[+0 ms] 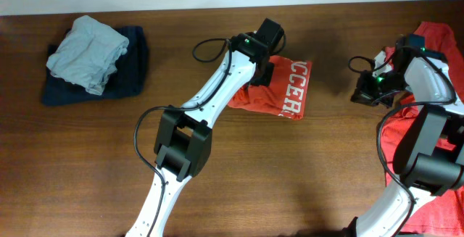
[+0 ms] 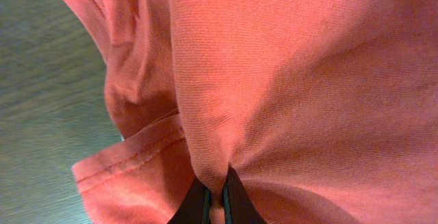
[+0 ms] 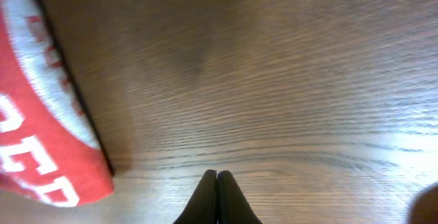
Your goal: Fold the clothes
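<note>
Fold of coral T-shirt [image 2: 294,80] nipped between black jaws at bottom. Hemmed sleeve [image 2: 130,161] lower left, counter [image 2: 41,107] beyond.

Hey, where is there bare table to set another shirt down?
Bare table lies in front, between the left arm and right arm; also between the grey-and-navy pile and left arm. Crowded: far right, where the loose red shirt lies.
</note>
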Available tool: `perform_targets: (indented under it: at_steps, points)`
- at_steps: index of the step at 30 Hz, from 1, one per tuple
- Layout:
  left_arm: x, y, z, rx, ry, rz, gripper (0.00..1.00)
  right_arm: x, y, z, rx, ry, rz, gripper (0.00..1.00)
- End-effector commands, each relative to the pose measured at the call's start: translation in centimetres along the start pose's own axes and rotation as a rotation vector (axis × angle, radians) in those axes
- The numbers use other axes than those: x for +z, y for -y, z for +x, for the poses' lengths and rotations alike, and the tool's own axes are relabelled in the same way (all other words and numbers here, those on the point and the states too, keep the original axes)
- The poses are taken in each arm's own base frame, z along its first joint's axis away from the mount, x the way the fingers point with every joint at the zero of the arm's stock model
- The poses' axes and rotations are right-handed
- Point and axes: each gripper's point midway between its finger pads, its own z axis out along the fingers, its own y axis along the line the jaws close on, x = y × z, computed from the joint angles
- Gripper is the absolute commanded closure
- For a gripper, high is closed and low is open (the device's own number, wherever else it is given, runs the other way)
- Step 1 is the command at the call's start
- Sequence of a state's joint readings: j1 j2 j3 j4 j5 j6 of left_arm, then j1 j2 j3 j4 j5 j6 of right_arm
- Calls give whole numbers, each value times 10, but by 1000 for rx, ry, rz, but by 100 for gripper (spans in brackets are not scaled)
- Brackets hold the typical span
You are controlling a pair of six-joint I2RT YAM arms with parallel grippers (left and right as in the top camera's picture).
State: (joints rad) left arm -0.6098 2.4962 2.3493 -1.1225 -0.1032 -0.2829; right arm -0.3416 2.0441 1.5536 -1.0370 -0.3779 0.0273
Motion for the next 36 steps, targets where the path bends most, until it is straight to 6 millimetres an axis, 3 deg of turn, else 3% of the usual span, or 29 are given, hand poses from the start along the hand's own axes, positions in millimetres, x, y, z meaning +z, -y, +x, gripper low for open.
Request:
perform_targets:
  at_steps: [1, 3, 7, 12, 22, 27, 30, 36]
  points:
    - [-19, -9, -16, 45, 58, -40, 99, -10, -52, 6, -201, 13, -240, 96]
    - [-29, -8, -23, 60, 78, -38, 99, -13, -77, 10, -281, 19, -354, 96]
    - [-50, -10, -33, 58, 112, -39, 99, -9, -92, 14, -323, 12, -376, 96]
    - [-55, -32, -29, 50, 93, -131, 99, -5, -99, 17, -348, -1, -367, 96]
    - [-55, -59, -25, 45, 79, -268, 100, -1, -92, 18, -353, -10, -312, 96]
    - [-51, -69, -22, 14, 64, -277, 99, -6, -108, 19, -374, 0, -398, 96]
    - [-55, -71, -24, 15, 75, -292, 99, -11, -125, 21, -439, 21, -490, 96]
    - [-80, -62, -32, 17, 114, -267, 100, -9, -129, 20, -460, 27, -483, 96]
